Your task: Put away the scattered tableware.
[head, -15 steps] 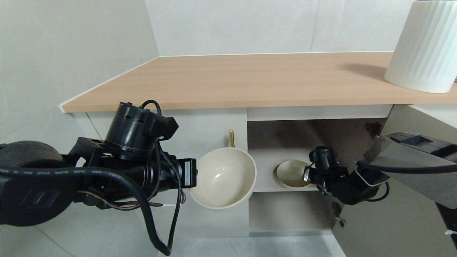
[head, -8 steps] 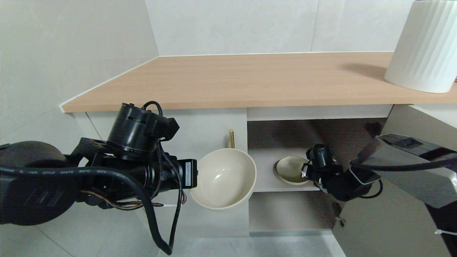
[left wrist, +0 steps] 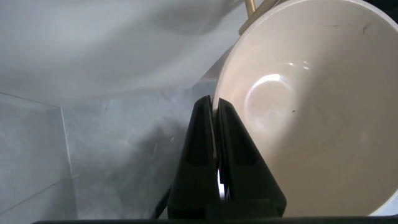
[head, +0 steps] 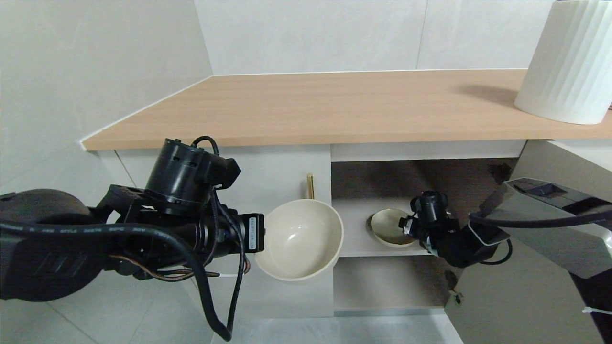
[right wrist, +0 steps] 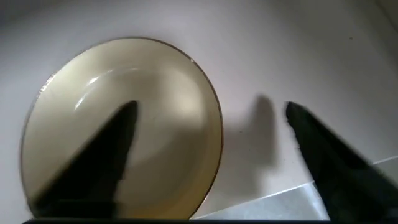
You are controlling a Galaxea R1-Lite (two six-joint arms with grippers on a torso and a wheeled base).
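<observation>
Right gripper (right wrist: 211, 109) has advanced deeper into the open cabinet (head: 425, 150). Its jaws stand wide apart astride the rim of the small dish (right wrist: 149, 81), gripping nothing. The dish rests on the shelf (head: 351, 229). Left gripper (left wrist: 216, 104) is unchanged, clamped on the rim of the cream bowl (head: 299, 239) before the closed door (head: 282, 172).

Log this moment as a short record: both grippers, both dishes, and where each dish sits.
left gripper: shut on the large bowl at its rim, in front of the closed door
right gripper: open, fingers straddling the small dish at its edge
small dish: resting on the shelf inside the open cabinet
countertop: one white ribbed container
</observation>
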